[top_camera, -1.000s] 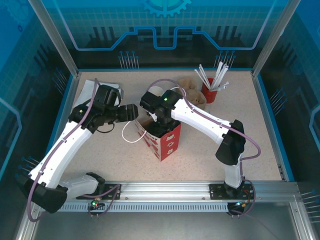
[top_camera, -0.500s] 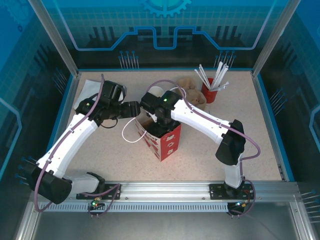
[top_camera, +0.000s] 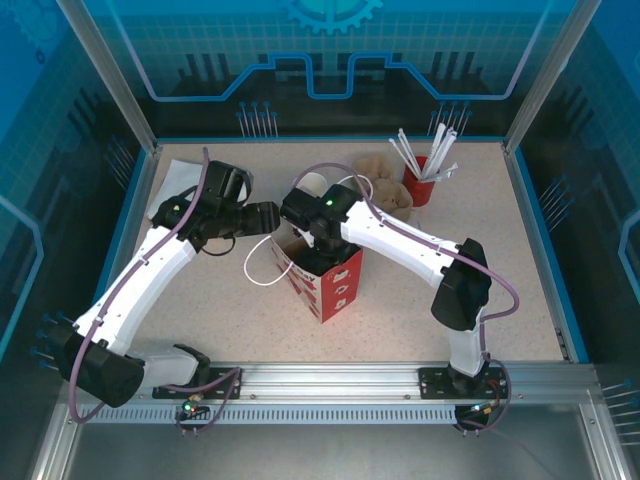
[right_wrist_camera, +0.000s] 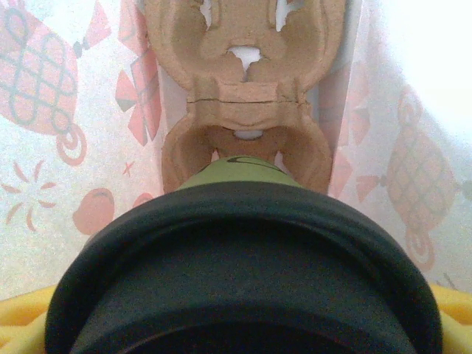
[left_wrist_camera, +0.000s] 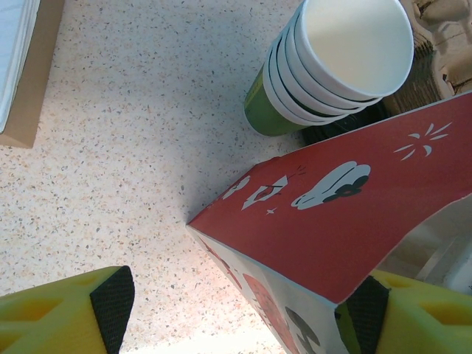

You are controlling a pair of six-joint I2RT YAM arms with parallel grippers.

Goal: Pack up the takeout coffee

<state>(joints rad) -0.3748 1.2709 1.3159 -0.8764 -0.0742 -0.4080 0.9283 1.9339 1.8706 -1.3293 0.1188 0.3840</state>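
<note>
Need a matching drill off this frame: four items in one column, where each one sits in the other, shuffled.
Things:
1. olive-green paper cup with black plastic lid
2. stack of lidless white-rimmed paper cups
3. red cup of white straws
4. brown moulded cardboard carrier in the right wrist view

Places:
A. far right part of the table
B. lying inside the red paper bag
C. held in the right gripper, above the carrier
D. standing on the table just outside the bag

Pairs: 1-C, 2-D, 3-A, 4-B
</note>
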